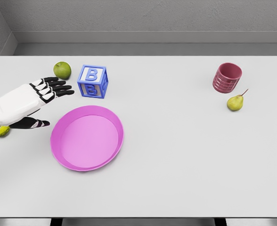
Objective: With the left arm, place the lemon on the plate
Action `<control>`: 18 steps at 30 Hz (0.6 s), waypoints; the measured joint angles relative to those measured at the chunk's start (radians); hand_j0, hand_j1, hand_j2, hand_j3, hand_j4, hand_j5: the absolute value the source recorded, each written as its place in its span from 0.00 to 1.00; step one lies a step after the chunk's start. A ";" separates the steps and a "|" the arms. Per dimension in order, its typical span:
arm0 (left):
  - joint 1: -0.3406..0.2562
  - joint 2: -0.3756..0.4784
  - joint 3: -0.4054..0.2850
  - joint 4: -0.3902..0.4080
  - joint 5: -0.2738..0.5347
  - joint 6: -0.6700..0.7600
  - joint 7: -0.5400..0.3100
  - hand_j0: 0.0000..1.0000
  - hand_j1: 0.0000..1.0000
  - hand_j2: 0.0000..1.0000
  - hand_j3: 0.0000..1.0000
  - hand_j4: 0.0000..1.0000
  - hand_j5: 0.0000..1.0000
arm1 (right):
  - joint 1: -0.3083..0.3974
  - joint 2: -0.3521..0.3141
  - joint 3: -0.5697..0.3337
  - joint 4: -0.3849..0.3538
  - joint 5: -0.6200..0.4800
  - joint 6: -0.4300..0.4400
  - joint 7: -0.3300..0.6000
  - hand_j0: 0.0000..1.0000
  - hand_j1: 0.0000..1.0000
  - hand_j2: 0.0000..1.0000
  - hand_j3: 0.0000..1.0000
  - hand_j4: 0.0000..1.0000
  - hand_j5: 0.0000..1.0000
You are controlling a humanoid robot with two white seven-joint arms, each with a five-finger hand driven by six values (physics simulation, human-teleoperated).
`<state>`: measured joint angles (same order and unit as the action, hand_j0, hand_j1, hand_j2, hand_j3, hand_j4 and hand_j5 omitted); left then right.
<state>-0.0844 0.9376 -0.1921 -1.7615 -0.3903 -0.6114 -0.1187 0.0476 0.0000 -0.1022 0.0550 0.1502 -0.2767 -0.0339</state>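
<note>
Looking for the lemon (0, 131), I find only a yellow-green sliver of it at the far left edge of the counter (185, 165), mostly hidden beneath my left forearm. My left hand (43, 98) hangs above the counter with fingers spread and thumb apart, gripping nothing. It points toward the right, past the lemon, so the fruit lies behind and below the wrist, back toward the left edge. I judge the hand must draw back and drop before it can close on anything. Too little of the lemon shows to call its long axis. The pink plate (58, 125) sits just right of the hand, near the lemon. Beyond the fingertips are a green apple (62, 70) and a blue letter block (92, 81). A red cup (227, 77) and a pear (235, 102) stand well apart at the far right. My right arm is out of view.
</note>
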 measured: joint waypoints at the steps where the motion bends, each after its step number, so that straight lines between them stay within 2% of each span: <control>1: 0.000 0.000 0.000 0.001 0.000 0.000 0.000 1.00 1.00 1.00 1.00 1.00 1.00 | 0.000 0.000 0.000 0.000 0.000 0.000 0.000 1.00 1.00 1.00 1.00 1.00 1.00; 9: -0.005 0.008 0.002 0.002 -0.038 0.000 0.000 1.00 1.00 1.00 1.00 1.00 1.00 | 0.003 0.000 0.001 0.006 -0.001 0.002 0.000 1.00 1.00 1.00 1.00 1.00 1.00; 11: -0.008 0.036 0.002 0.005 -0.047 0.000 0.000 1.00 1.00 1.00 1.00 1.00 1.00 | 0.005 0.000 0.001 0.006 -0.001 0.002 0.000 1.00 1.00 1.00 1.00 1.00 1.00; 15: -0.021 0.123 0.004 0.022 -0.119 0.000 0.000 1.00 1.00 1.00 1.00 1.00 1.00 | 0.005 0.000 0.001 0.006 -0.001 0.002 0.000 1.00 1.00 1.00 1.00 1.00 1.00; 18: -0.041 0.149 0.003 0.044 -0.207 0.000 0.000 1.00 1.00 1.00 1.00 1.00 1.00 | 0.005 0.000 0.001 0.006 -0.001 0.002 0.000 1.00 1.00 1.00 1.00 1.00 1.00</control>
<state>-0.1258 1.0869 -0.1890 -1.7175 -0.5976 -0.6114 -0.1187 0.0522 0.0000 -0.1008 0.0615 0.1492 -0.2746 -0.0339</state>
